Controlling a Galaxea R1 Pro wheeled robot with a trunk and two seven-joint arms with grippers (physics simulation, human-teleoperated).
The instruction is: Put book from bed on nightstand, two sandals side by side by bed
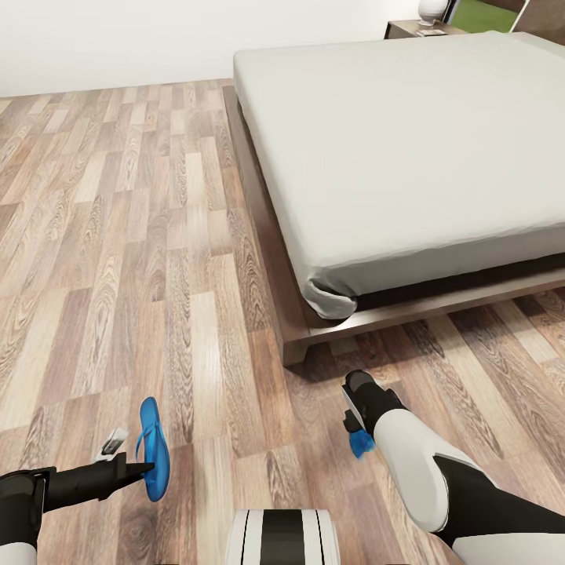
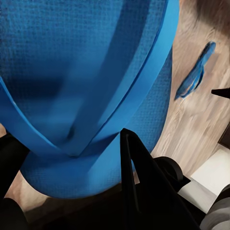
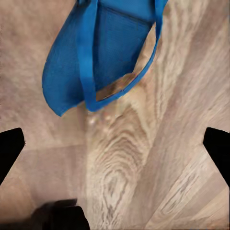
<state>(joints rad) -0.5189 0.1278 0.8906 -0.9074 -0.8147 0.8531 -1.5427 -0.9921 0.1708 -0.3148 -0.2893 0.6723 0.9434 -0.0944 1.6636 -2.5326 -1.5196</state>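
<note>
Blue sandal (image 1: 153, 449) sits clamped in my left fingers (image 1: 143, 469), off the bed's (image 1: 408, 149) foot corner; my right fingers (image 3: 115, 143) spread wide over the second sandal (image 3: 96, 57).

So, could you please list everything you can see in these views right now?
Sandals: two, bright blue; one held at the left gripper, one on the floor by the right gripper.
Bed: one, pale grey mattress on a dark brown frame, at the right of the head view.
Nightstand: one, dark brown, beyond the bed's far corner.
Lamp base: one, white, on the nightstand; something small and flat lies beside it, too small to identify.
Floor: brown-grey wood planks.
Wall: white, at the far side.
Left gripper: black, shut on a sandal.
Right gripper: black, open, above the other sandal.
</note>
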